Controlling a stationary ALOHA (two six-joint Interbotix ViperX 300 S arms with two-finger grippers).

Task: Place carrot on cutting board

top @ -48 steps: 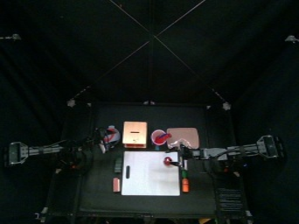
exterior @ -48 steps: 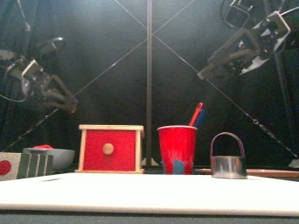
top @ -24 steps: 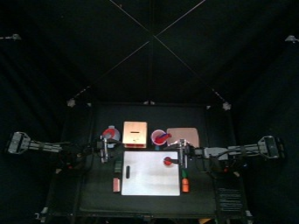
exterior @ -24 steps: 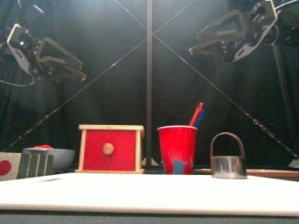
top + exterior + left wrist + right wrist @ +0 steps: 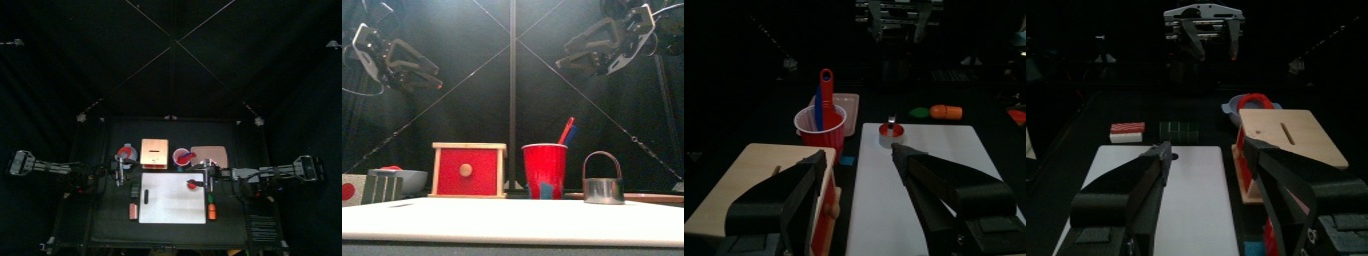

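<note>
spread jaws of the right gripper (image 5: 1197,165) high over the cutting board (image 5: 171,200); left gripper (image 5: 865,185) jaws also spread.

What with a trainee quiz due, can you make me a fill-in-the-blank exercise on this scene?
1. The left gripper and the right gripper both have their jaws ___.
2. The cutting board is coloured ___.
3. The carrot lies beside the board's edge nearest the ___ arm.
4. The cup holding a utensil is coloured ___.
Missing words: open; white; right; red.
</note>
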